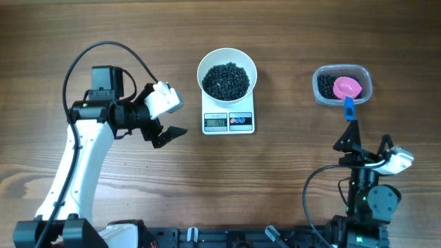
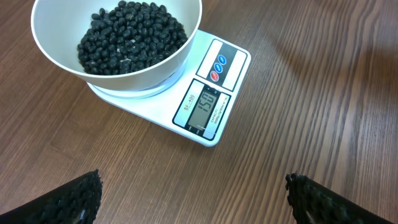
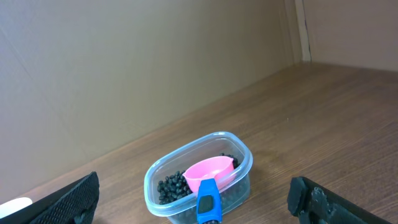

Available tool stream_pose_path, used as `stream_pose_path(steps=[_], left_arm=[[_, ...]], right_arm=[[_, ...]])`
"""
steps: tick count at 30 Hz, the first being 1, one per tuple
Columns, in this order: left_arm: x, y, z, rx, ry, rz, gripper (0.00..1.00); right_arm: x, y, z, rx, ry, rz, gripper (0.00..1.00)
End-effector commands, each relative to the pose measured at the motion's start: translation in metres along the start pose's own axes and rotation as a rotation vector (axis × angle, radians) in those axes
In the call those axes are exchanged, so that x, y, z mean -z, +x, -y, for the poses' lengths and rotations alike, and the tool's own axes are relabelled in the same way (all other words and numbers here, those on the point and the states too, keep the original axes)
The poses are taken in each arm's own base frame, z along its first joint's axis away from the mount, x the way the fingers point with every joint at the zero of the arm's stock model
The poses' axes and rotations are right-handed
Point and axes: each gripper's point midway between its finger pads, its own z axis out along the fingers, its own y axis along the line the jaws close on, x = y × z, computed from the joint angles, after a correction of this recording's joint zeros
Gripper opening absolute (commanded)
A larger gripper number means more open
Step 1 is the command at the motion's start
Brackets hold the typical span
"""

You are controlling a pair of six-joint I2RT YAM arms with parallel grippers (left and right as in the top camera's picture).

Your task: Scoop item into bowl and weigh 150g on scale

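Note:
The white bowl point(image 1: 206, 62) stands on the white scale point(image 1: 242, 122) at the back centre, filled with the item, a heap of small black beans point(image 1: 226, 80). In the left wrist view the bowl point(image 2: 53, 37) and beans point(image 2: 130, 34) sit at top left, and the scale point(image 2: 231, 62) display appears to read 150. My left gripper point(image 1: 175, 118) point(image 2: 193, 186) hovers open left of the scale, holding nothing. My right gripper point(image 1: 368, 141) point(image 3: 193, 194) is open and empty, just in front of the tub.
A clear plastic tub point(image 1: 364, 77) point(image 3: 155, 177) at the back right holds more black beans point(image 3: 169, 185) and a pink scoop point(image 1: 346, 87) point(image 3: 210, 170). The scoop's blue handle point(image 1: 349, 108) point(image 3: 209, 205) sticks out over the rim toward my right gripper. A plain wall rises behind the table.

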Motion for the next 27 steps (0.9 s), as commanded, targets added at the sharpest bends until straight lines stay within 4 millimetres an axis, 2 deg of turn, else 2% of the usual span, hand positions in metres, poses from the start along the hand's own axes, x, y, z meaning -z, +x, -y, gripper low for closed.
stream_pose_path(steps=[1, 13, 18, 27], left_arm=[[0.001, -0.001, -0.001, 0.007, 0.0, 0.005, 1.0], [0.001, -0.001, -0.001, 0.007, 0.0, 0.005, 1.0], [0.001, 0.009, -0.006, 0.012, -0.027, -0.053, 1.0], [0.001, 0.012, -0.001, 0.029, -0.01, -0.067, 1.0]], right_arm=[[0.001, -0.001, -0.003, -0.012, -0.013, 0.006, 1.0], [0.001, -0.001, -0.003, -0.012, -0.013, 0.006, 1.0], [0.001, -0.001, -0.003, -0.012, -0.013, 0.006, 1.0], [0.001, -0.001, -0.003, -0.012, -0.013, 0.006, 1.0]])
